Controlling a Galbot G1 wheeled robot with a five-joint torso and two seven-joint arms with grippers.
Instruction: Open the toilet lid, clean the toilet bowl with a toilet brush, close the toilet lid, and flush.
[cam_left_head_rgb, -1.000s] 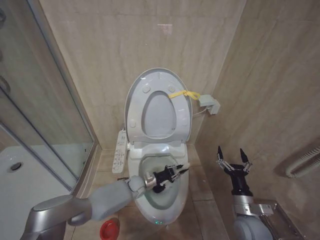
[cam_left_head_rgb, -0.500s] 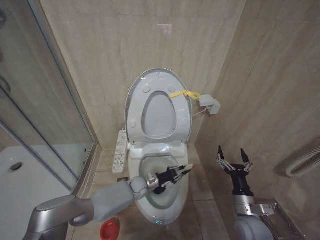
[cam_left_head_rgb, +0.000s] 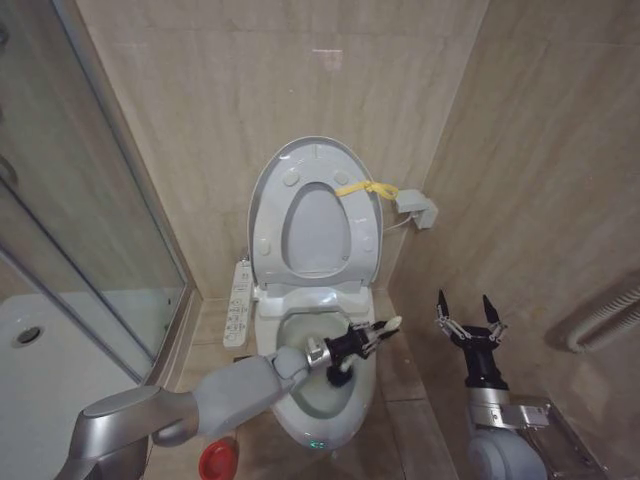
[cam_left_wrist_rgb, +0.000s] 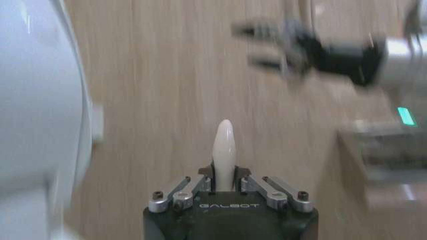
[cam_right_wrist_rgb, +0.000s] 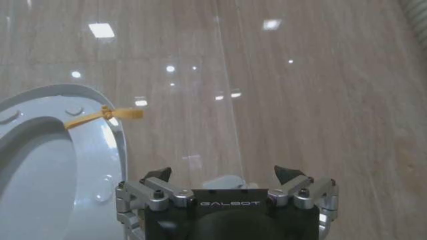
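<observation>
Reaching over the toilet bowl (cam_left_head_rgb: 318, 392), the left claw (cam_left_head_rgb: 362, 343) was clamped on the toilet brush (cam_left_head_rgb: 386, 325); the cream handle projected past the fingers toward the bowl's right rim, and the black head sat over the basin. The toilet lid (cam_left_head_rgb: 270, 190) stood upright against the wall, yellow strap (cam_left_head_rgb: 366, 188) at its edge. The right claw (cam_left_head_rgb: 466, 318) hovered beside the bowl, fingers spread apart

Head camera high, looking down at toilet bowl (cam_left_head_rgb: 320, 385), wrist cameras close along fingers, right sharing raised toilet lid (cam_right_wrist_rgb: 40, 100).
</observation>
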